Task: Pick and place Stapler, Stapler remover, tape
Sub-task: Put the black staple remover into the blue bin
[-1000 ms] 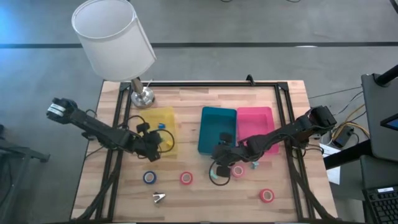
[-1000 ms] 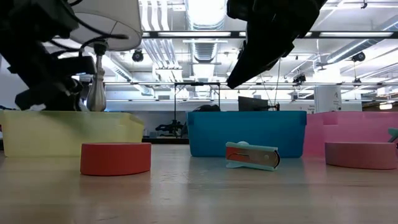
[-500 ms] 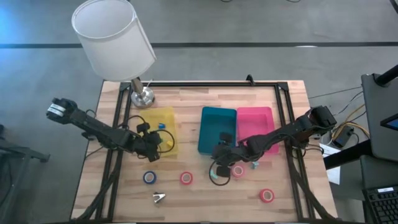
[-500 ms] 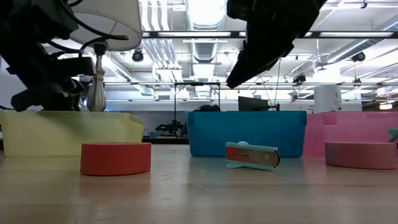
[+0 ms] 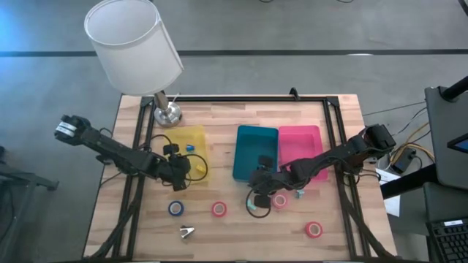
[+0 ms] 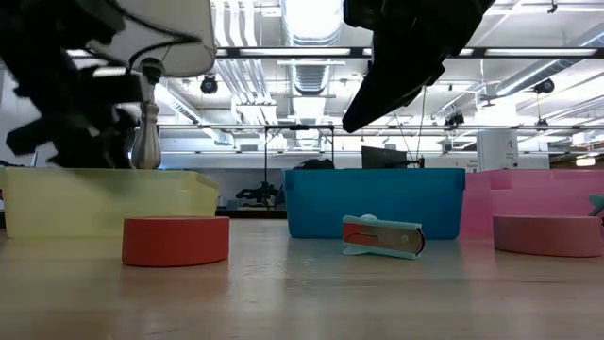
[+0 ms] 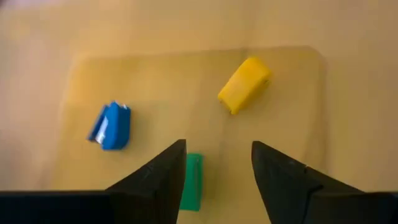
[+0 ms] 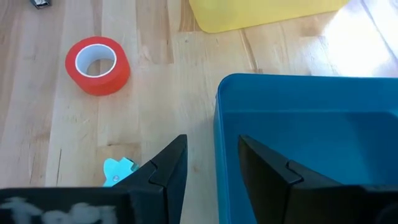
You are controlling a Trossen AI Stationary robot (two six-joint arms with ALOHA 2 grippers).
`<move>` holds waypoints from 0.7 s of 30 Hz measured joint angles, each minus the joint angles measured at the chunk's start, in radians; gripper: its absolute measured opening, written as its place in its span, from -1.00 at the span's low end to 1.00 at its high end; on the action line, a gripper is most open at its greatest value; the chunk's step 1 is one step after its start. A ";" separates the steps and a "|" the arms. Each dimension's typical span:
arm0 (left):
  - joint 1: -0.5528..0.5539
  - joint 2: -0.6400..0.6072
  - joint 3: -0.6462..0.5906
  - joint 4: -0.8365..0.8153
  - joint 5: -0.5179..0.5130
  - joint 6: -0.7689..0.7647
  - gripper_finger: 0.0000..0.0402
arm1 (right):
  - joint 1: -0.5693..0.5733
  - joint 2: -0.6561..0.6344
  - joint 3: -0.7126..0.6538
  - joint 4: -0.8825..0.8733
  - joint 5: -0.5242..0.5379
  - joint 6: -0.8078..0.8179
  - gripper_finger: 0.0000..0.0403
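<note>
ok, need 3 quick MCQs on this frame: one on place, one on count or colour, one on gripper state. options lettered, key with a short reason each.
1. Where is the left gripper?
A. over the yellow tray
B. over the pink tray
C. beside the lamp

2. How many tape rolls lie on the bare table top in the high view?
A. two
B. four
C. six

3. How do the left gripper's fingers stand?
A. shut on the yellow piece
B. shut on the blue piece
C. open, holding nothing

Key:
1 A, the left wrist view looks down into the yellow tray.
2 B, a blue roll and three red or pink rolls.
3 C, tray floor and a green piece show in the gap between its fingers.
</note>
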 joint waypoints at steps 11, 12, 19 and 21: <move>-0.001 0.000 0.314 -0.074 0.125 0.020 -0.10 | 0.000 0.000 0.000 0.006 -0.002 0.003 -0.35; -0.001 0.000 0.323 -0.055 0.166 0.017 -0.11 | 0.000 0.000 0.000 0.006 -0.002 0.003 -0.35; -0.030 0.014 0.284 0.179 0.518 -0.077 -0.12 | 0.000 0.000 0.000 0.007 -0.003 0.003 -0.34; -0.056 0.023 0.261 0.234 0.565 -0.123 -0.13 | 0.000 0.000 -0.003 0.009 -0.003 0.002 -0.36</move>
